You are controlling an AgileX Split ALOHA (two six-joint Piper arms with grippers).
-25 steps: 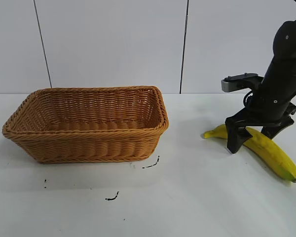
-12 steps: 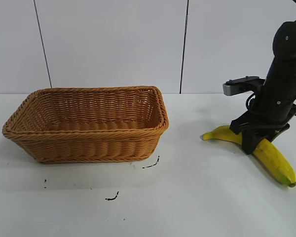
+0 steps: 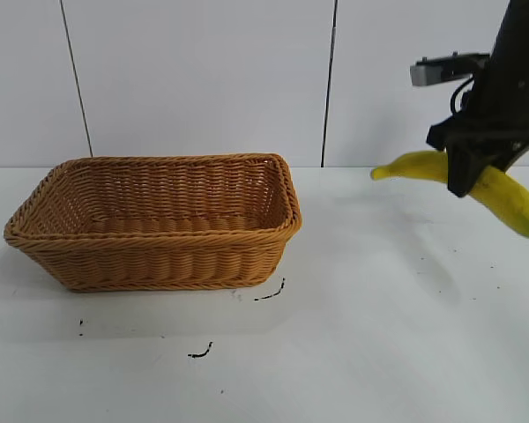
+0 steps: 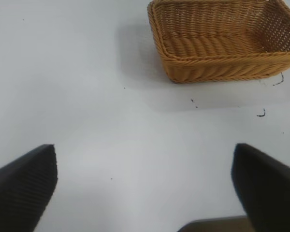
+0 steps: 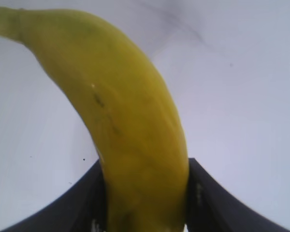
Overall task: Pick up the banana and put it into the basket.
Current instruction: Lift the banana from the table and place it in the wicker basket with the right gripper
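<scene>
The white table (image 3: 353,352) is carrying the basket (image 3: 159,220) toward its left side, the long wicker rim lying parallel to the table's front edge and its open top facing up. Well apart from it, over the table's right edge, the right arm is holding the banana (image 3: 502,189) in the air, clear of the surface. The right gripper (image 3: 476,172) is clamped across the fruit near its middle, and the right wrist view is showing the yellow body (image 5: 135,135) pinched between two dark fingers (image 5: 203,193).

The banana's long axis is running roughly side to side with a downward slant to the right, its thinner tip pointing left toward the basket. The basket is lying to the left of and below the gripper, so the coming carry is likely a leftward sweep that keeps the fruit above the near braided rim. Since the fruit's length is already roughly matching the basket's long side, little turning looks necessary.

Nothing is standing between them; only a few small dark marks (image 3: 269,293) are dotting the table in front of the basket.

The left gripper (image 4: 145,193) is hanging spread wide and empty above bare table, off the basket's end farthest from the banana.
</scene>
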